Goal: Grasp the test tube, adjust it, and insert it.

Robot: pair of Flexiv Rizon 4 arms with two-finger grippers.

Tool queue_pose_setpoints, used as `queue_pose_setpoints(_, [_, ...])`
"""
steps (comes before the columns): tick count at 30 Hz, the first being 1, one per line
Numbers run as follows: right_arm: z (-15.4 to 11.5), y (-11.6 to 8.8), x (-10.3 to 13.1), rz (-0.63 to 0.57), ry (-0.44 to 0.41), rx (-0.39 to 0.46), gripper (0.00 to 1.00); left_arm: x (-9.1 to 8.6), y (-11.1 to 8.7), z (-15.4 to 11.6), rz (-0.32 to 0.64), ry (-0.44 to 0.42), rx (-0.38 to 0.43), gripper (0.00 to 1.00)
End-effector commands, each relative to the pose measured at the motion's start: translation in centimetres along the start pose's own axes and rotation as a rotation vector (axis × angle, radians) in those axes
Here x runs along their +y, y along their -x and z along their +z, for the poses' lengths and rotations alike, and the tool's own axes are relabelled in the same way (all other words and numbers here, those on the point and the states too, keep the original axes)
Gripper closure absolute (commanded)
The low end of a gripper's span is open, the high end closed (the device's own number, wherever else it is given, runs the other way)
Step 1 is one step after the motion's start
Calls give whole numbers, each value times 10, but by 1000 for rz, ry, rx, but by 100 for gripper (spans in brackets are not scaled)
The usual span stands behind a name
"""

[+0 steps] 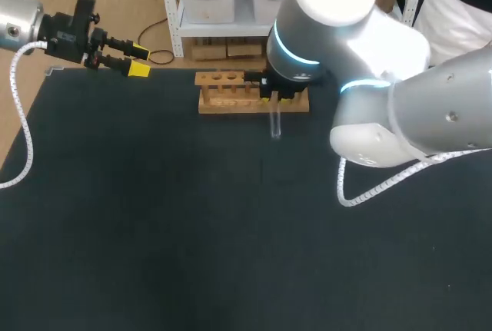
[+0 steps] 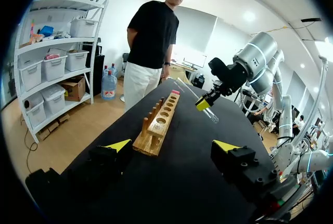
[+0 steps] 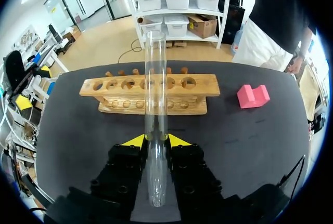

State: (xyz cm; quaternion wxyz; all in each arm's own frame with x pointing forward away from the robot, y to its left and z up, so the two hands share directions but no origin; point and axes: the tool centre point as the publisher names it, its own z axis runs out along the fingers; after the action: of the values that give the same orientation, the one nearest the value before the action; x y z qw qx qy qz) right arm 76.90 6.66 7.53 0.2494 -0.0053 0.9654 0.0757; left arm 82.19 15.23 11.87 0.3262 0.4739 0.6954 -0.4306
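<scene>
Right gripper (image 3: pixel 156 140) is clamped on the test tube (image 3: pixel 155 78), both yellow tips pressing the glass from either side. The tube lies along the fingers and runs out well past the tips, its open mouth ahead of the gripper and pointing over the wooden rack (image 3: pixel 151 86). From the left wrist view I see the tube tilted and clear of the tabletop (image 1: pixel 154 231), on the near side of the rack. The rack stands close to the tabletop's far edge, about midway along it, lying parallel to that edge with its row of holes facing up. A pink block (image 3: pixel 253 95) sits on the tabletop just off one end of the rack, apart from it. My left gripper (image 1: pixel 138 61) hangs over the far left corner of the tabletop, fingers spread wide, well apart from rack and tube.
</scene>
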Motion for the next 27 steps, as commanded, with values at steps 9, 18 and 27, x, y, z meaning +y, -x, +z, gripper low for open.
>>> queue_pose_setpoints(9, [-48,-6,-10,-23,-28,-39,100,1,0,0,1,-2,0,0])
queue_pose_setpoints(18, [-55,-9,-13,-36,-46,-26,100,1,0,0,1,-2,0,0])
queue_pose_setpoints(27, [-57,-11,-15,-48,-35,-7,100,1,0,0,1,-2,0,0])
